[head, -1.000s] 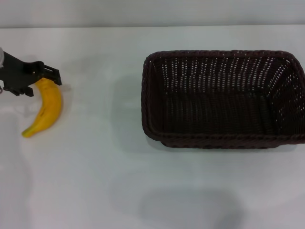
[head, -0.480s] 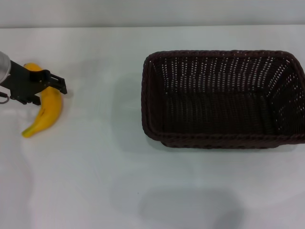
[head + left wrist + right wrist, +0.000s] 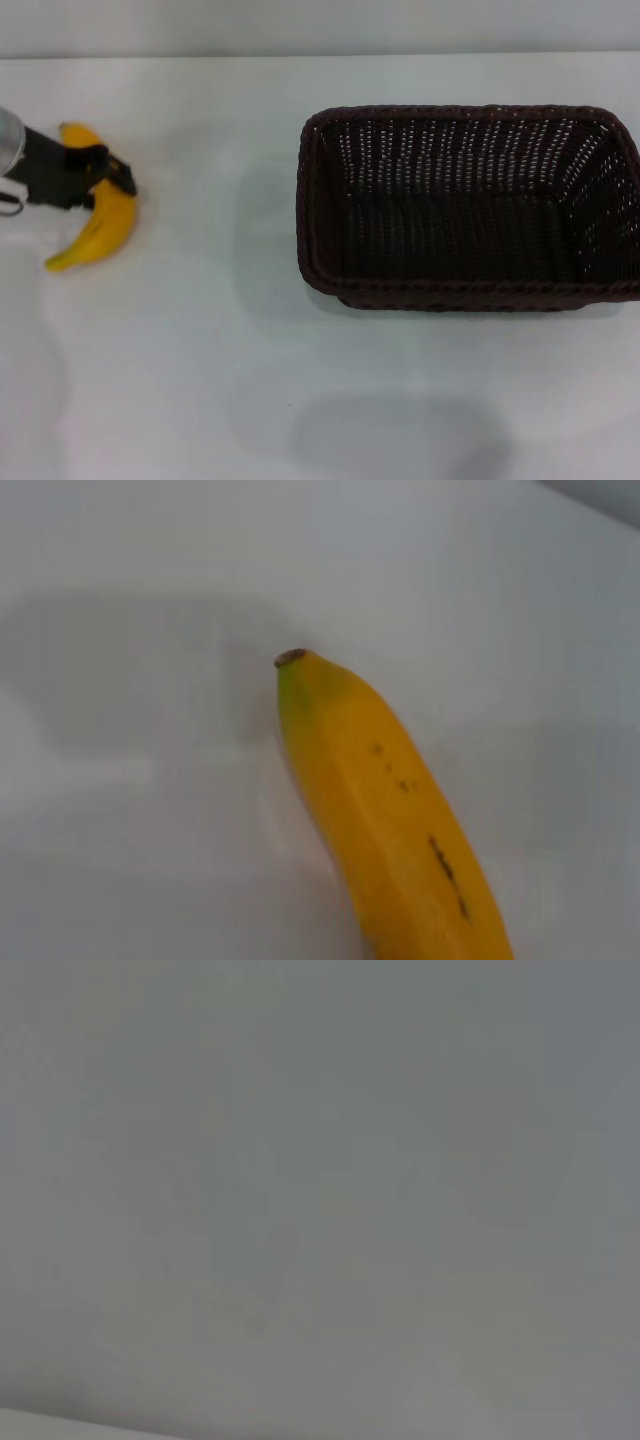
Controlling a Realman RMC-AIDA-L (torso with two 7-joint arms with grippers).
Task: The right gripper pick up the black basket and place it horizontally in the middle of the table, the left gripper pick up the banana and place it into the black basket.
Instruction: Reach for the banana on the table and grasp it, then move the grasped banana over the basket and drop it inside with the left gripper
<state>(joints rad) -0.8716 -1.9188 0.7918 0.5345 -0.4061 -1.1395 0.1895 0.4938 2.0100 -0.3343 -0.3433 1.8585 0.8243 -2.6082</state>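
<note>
The large rectangular, dark brown-black woven wicker basket (image 3: 465,205) stands lengthwise across the plain white table (image 3: 200,380), right of centre, upright and empty; its placement looks complete, or nearly so, though it sits somewhat off the middle. The right pincer is in no view, and the right wrist camera shows only a blank grey surface. At the far left, the black blocky left pincer (image 3: 100,175) on its silver-grey wrist lies across the upper part of the curved ripe yellow banana (image 3: 100,225), which appears to be just lifting off the table well apart from the basket. The fingers appear closed on the fruit. The left wrist camera shows the banana's greenish tip and streaked skin against the table. Remaining, by this evidence: lift further, carry right, release into the basket.
</note>
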